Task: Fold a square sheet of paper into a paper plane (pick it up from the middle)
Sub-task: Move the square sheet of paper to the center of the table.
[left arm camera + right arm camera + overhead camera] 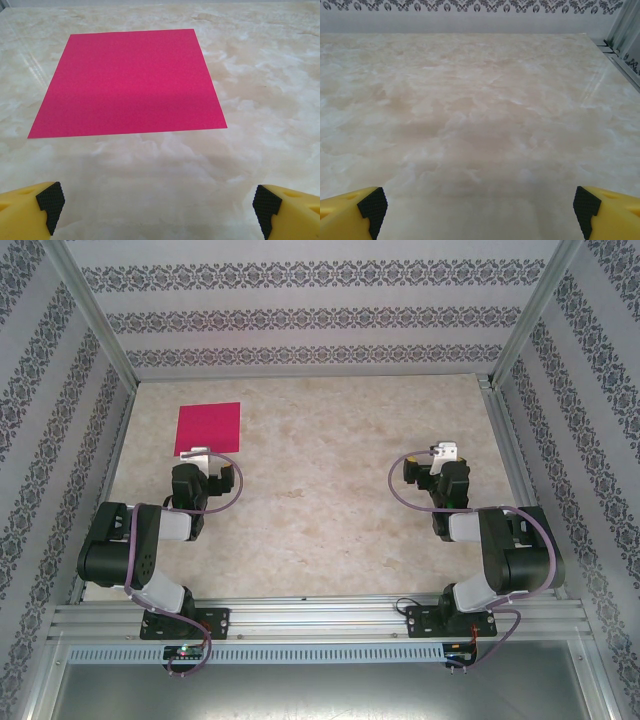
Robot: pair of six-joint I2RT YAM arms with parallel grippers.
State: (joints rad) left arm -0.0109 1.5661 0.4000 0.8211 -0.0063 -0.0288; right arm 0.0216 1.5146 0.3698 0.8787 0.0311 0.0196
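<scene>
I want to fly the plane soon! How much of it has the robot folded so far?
Nothing is folded yet: the flat square sheet of bright pink paper lies uncreased on the pale marble-patterned table. In hand: the left tool hovers open short of the sheet's near edge, holding nothing; the right tool is open over bare table. Still to do: picking it up and every fold.

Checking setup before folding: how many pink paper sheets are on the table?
1. The square sheet of paper lies flat at the far left of the table, just ahead of the left gripper. Any sheet stacked beneath would be hidden.
</scene>
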